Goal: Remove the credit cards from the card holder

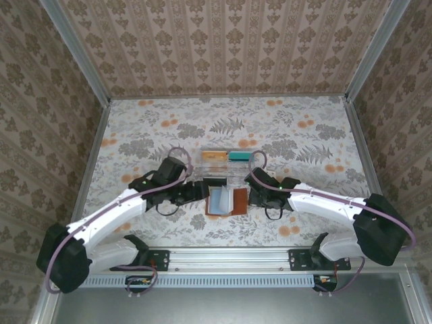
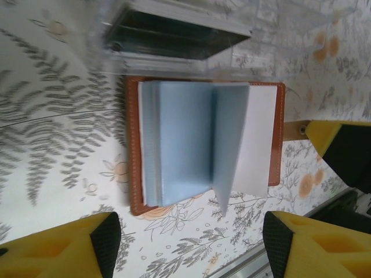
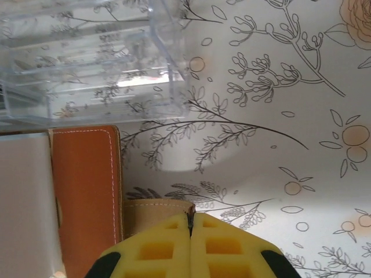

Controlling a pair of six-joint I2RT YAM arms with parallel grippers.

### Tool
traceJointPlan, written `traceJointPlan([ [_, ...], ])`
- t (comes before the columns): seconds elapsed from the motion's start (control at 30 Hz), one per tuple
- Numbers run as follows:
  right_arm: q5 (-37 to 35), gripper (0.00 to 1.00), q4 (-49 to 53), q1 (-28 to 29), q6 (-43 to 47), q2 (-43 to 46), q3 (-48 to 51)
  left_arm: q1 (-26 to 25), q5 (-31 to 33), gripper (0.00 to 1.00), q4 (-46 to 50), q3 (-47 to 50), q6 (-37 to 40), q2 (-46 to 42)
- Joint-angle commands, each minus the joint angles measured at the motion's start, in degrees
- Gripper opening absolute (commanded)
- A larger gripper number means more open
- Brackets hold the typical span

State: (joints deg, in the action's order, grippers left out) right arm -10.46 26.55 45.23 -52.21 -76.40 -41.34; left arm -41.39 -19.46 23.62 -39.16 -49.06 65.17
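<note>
The card holder [image 1: 226, 201] lies open mid-table, its grey-blue pockets [image 2: 185, 145] up inside a reddish-brown rim. My left gripper [image 2: 191, 243] hovers open just off the holder's left edge, and nothing sits between its fingers [image 2: 104, 240]. On the other side, my right gripper [image 3: 189, 223] is shut on the holder's tan leather tab [image 3: 153, 211], next to the brown cover [image 3: 87, 191]. An orange card [image 1: 214, 156] and a teal card [image 1: 237, 156] lie in the clear tray's far compartments. A black card [image 2: 168, 35] sits in a nearer compartment.
The clear plastic tray [image 3: 87, 58] stands directly behind the card holder and touches its far edge. Both arms flank the holder closely. Patterned walls enclose the table on three sides, and a metal rail [image 1: 229, 256] runs along the near edge.
</note>
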Motion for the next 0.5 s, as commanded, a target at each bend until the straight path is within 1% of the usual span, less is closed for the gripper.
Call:
traceJointPlan([
  [0.0,2.2,0.0,-2.3,-0.4,3.4,-0.3,1.7,-2.7,1.9,0.67,-4.8,-1.9,-3.6,3.2],
  [0.13,3.7,0.0,-4.9,-1.1,3.8,-0.6,3.2,-5.6,2.4,0.66,-8.8,-1.5,-4.3,7.2],
  [0.4,4.3,0.0,-7.0,-1.2,4.4,0.2,3.8,-7.8,1.8,0.66,-12.4,-2.4,-3.9,14.4],
  [0.47,4.7,0.02,-7.5,-1.2,4.5,0.1,3.8,-8.5,1.8,0.66,-13.7,-2.8,-3.5,15.5],
])
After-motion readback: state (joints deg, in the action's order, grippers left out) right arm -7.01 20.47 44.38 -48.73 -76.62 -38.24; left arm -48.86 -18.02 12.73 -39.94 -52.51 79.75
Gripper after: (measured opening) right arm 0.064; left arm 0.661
